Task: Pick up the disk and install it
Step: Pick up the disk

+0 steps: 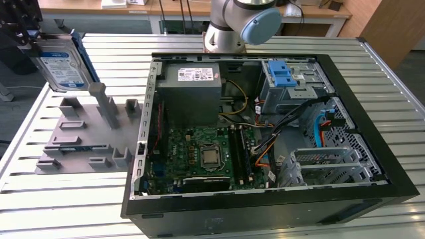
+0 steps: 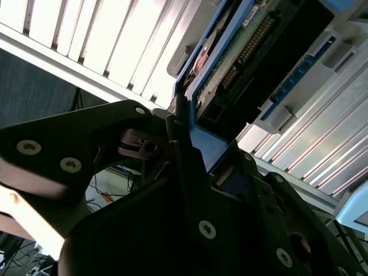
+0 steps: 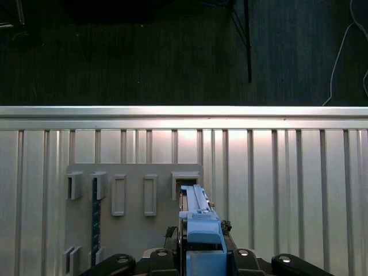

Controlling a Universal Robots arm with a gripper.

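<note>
In the exterior view the disk point(image 1: 61, 67), silver with a blue-and-white label and blue side rails, hangs upright at the far left, just above the tall posts of a grey holder point(image 1: 86, 134). My gripper point(image 1: 31, 39) is shut on its upper end. In the first wrist view the disk's blue rail point(image 3: 198, 221) runs out from the gripper point(image 3: 198, 261) over the holder's slots point(image 3: 132, 224). The second wrist view has the disk's green circuit board and blue rail point(image 2: 230, 57) clamped between the black fingers point(image 2: 178, 149).
An open black computer case point(image 1: 371, 124) lies on the slatted metal table point(image 1: 59, 199), to the exterior view's right of the holder. Inside are a grey power supply point(image 1: 192, 82), a blue-latched drive bay point(image 1: 287, 78), a motherboard point(image 1: 206, 154) and loose cables. The arm's base point(image 1: 232, 25) stands behind the case.
</note>
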